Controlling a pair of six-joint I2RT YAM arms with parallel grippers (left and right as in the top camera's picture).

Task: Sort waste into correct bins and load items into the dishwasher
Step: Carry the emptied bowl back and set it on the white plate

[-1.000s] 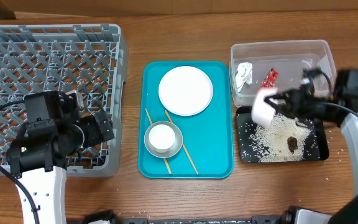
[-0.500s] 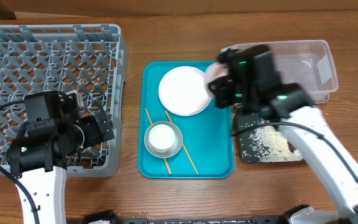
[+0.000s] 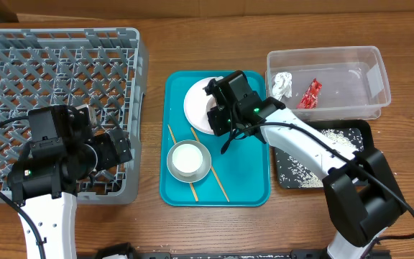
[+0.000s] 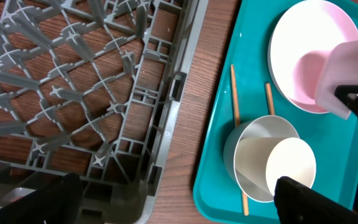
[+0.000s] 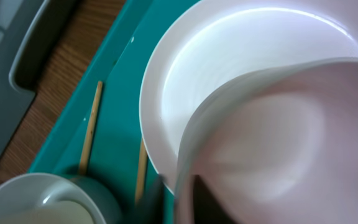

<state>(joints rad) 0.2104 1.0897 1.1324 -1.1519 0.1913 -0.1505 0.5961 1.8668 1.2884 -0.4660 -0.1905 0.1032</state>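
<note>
Right gripper (image 5: 182,190) pinches the rim of a pinkish bowl (image 5: 278,143), jaws narrow on its wall. We see the bowl tipped on edge above the white plate (image 3: 196,104), at the 12 o'clock end of the teal tray (image 3: 250,183). Whether bowl touches plate we can't tell, as the wrist view is too close. Left gripper (image 4: 179,202) hangs spread wide, holding nothing, near the 4 o'clock side of the grey dish rack (image 3: 56,65).

Key relation: in overhead the rack lies at 9 o'clock from the held bowl, past the tray's left edge, well apart. Left arm is nearer the rack, but the right one has the bowl. We judge the bowl empty and due for the white plate, so a set-down.

Metal bowl (image 3: 204,170) with white cup (image 3: 187,158) inside sits at 7 o'clock from the right gripper. The chopsticks (image 3: 221,188) poke out from under it, long axes roughly 11 to 5.
</note>
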